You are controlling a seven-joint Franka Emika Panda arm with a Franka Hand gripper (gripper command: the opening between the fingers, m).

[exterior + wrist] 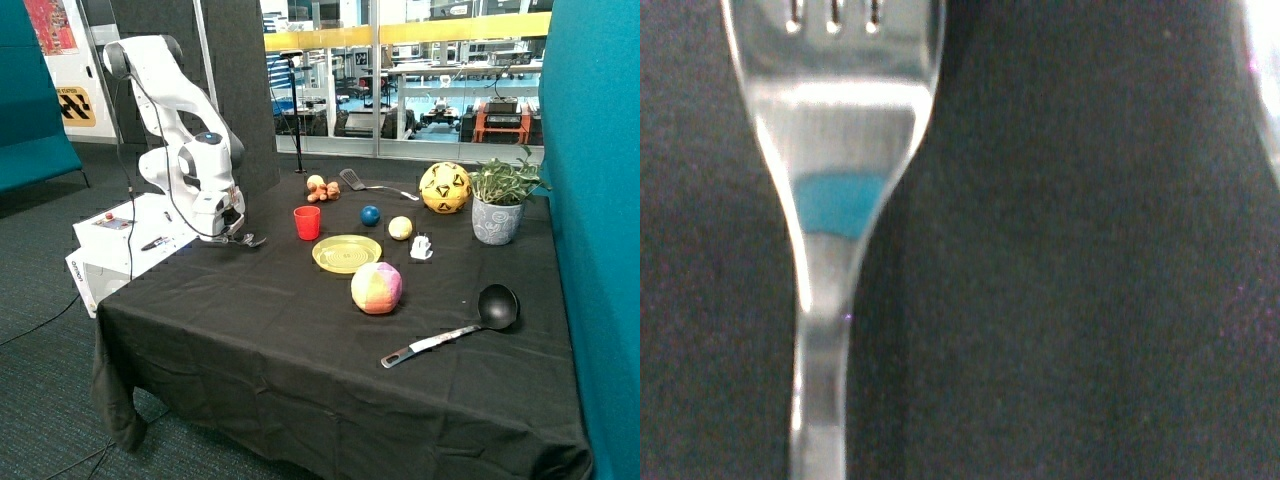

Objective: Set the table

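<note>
The table point(300, 340) is covered in black cloth. My gripper point(228, 232) is down at the cloth near the table's edge, beside the white robot base. A metal fork point(252, 240) lies on the cloth right at the gripper. In the wrist view the fork point(840, 150) is left of centre, lying flat on the black fabric with its tines pointing away. A yellow plate point(346, 252) sits mid-table with a red cup point(307, 222) just behind it. No part of the gripper shows in the wrist view.
A black ladle point(470, 325) lies near the front edge. A pink-yellow ball point(376, 287), blue ball point(370, 214), small yellow ball point(400, 228), soccer ball point(445, 187), potted plant point(498, 205), spatula point(370, 185) and small fruits point(322, 188) stand around. A shiny edge point(1262, 80) shows beside the fork.
</note>
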